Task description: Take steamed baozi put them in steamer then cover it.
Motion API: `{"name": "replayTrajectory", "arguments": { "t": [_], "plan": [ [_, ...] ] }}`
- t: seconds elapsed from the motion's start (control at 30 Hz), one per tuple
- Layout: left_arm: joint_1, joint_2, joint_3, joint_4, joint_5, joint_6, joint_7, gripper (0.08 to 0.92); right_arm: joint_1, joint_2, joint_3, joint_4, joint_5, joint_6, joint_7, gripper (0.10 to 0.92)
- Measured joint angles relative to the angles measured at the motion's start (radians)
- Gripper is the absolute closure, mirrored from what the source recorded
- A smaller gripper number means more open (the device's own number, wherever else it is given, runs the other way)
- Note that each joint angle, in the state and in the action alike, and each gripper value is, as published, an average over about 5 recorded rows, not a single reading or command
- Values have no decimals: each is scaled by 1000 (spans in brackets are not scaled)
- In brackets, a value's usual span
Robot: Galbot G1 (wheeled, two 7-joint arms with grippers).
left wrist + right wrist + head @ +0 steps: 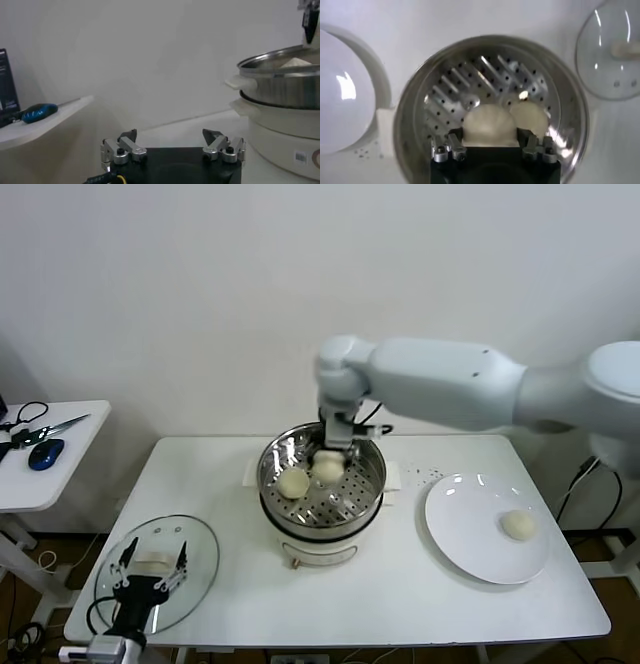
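The steel steamer [372, 484] sits on its white pot base [320, 550] at the table's middle. My right gripper [335, 450] reaches down into it, shut on a baozi [489, 124] low over the perforated floor. A second baozi [293, 482] lies beside it in the basket and also shows in the right wrist view [531, 117]. A third baozi [518, 525] lies on the white plate [470, 534] at the right. A fourth is not in view. The glass cover [197, 546] lies flat at the front left. My left gripper [150, 570] hovers open over it, empty [172, 142].
A side table [60, 454] at the far left holds scissors and a blue tool [45, 452]. The wall stands close behind the steamer. The right arm spans over the table's back right. Cables hang by the front left corner.
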Motion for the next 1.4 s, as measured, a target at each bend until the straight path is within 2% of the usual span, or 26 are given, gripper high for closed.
{"name": "replayTrajectory", "arguments": {
  "t": [0.47, 0.57, 0.73, 1.1, 1.23, 1.4],
  "plan": [
    [-7, 3, 5, 13, 1, 1, 0, 177, -79, 28, -3, 28, -29, 8, -1, 326],
    [-7, 3, 5, 15, 2, 1, 0, 177, -85, 28, -3, 28, -32, 7, -1, 303],
    [-6, 3, 5, 16, 3, 1, -1, 177, -87, 25, 2, 29, -34, 7, -3, 216],
    [-2, 5, 4, 15, 3, 1, -4, 177, -33, -27, 16, 33, -22, 7, 2, 203],
    [4, 8, 3, 9, 2, 1, -4, 177, 14, -85, 0, 31, -12, -40, 50, 203],
    [6, 12, 5, 1, 1, 1, -4, 177, 80, -185, -53, 23, 71, -178, 120, 203]
  ]
}}
